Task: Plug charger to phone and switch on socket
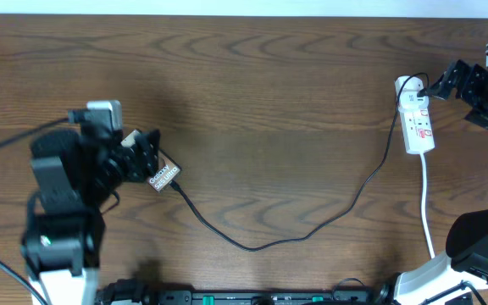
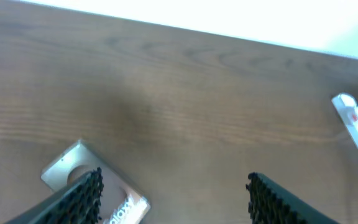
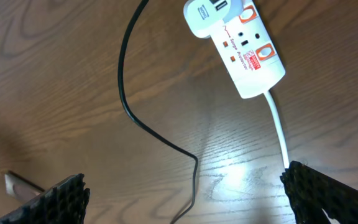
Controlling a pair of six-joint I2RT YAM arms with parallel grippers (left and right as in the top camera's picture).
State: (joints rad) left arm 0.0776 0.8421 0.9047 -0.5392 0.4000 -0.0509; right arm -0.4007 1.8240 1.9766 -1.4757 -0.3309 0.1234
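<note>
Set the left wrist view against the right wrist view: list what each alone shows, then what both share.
Left wrist only: nothing. Right wrist only: the white cord. Both: the phone, lying flat and partly hidden behind a finger of the open left hand in the left wrist view, and at the right wrist view's lower left edge; the charger, its black cable curving across the wood in the right wrist view, and partly in sight at the left wrist view's right edge; the socket, close up in the right wrist view and small at the left wrist view's right edge, and the wooden table.

I see a dark wood-grain table (image 1: 252, 76). On it the phone (image 1: 164, 176) lies at centre left, the socket (image 1: 417, 123) at upper right, and the charger (image 1: 312, 230) curves between them along the lower middle.
</note>
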